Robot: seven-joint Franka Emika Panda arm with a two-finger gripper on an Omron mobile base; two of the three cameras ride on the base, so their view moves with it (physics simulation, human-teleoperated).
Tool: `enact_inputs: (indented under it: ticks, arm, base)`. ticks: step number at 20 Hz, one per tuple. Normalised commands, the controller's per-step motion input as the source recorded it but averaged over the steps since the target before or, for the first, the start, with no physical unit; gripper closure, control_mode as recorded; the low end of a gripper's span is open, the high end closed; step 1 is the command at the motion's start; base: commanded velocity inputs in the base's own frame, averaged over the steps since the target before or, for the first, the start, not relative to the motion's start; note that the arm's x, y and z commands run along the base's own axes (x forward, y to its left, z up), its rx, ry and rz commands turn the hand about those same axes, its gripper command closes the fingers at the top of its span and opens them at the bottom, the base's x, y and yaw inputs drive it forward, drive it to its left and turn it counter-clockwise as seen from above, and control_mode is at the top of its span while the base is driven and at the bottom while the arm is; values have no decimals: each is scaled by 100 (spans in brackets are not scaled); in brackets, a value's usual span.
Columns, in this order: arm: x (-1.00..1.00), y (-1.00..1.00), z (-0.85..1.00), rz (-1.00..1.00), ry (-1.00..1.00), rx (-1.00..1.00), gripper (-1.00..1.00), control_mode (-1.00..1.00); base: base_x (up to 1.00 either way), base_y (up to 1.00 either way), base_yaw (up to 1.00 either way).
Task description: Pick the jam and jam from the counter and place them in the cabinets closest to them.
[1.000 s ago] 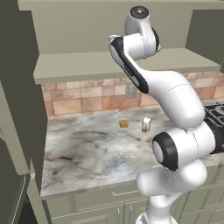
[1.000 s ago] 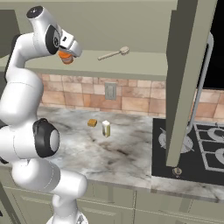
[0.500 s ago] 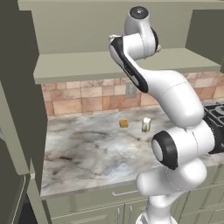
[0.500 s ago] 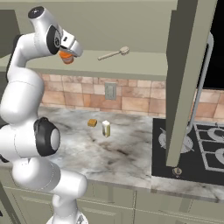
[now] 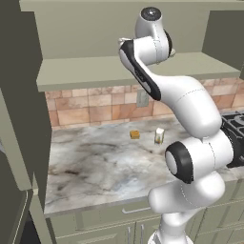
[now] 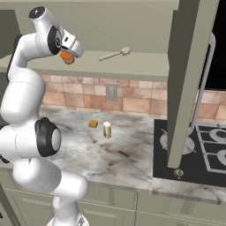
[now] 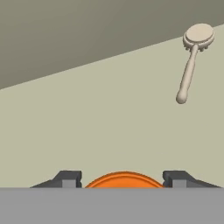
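1. Jam (image 6: 66, 57), an orange jar, is held between the fingers of the gripper (image 6: 68, 56), which is raised to the height of the open shelf of the cabinets (image 6: 145, 62), above the left part of the counter (image 6: 128, 154).
2. In the hand view the orange top of the jar is seen between the two dark fingertips (image 7: 68, 178), so the jaws are taken to be pinched on it, partly spread by its width.
3. The shelf surface ahead of the hand is bare, apart from a pale wooden brush (image 7: 192, 57) lying further in toward the far right; it is also seen in the right base view, resting near the middle of the shelf's length, back from the front edge.
4. The step in hand is judged to be the placing of the first jar: it has been lifted clear of the counter and not yet set down.
5. The next move seems to call for the jar to be carried inward over the shelf, lowered until its base rests flat, and released well apart from the brush.
6. On the counter, a small orange-brown item (image 5: 135, 134) and a pale carton-like item (image 5: 159, 136) stand near the back wall, just beside each other; whether either is the second jam cannot be told.
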Motion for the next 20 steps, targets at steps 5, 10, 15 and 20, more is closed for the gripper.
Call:
enact_inputs:
  ticks: [5,10,15,20]
  arm:
    - [0,0,0,0,0,0,-100,-100]
    - [2,0,0,0,0,0,-100,-100]
    - [1,0,0,0,0,0,-100,-100]
    - [-18,0,12,1,-6,0,-100,-100]
  base:
    - [0,0,0]
    - [0,0,0]
    - [0,0,0]
    - [0,0,0]
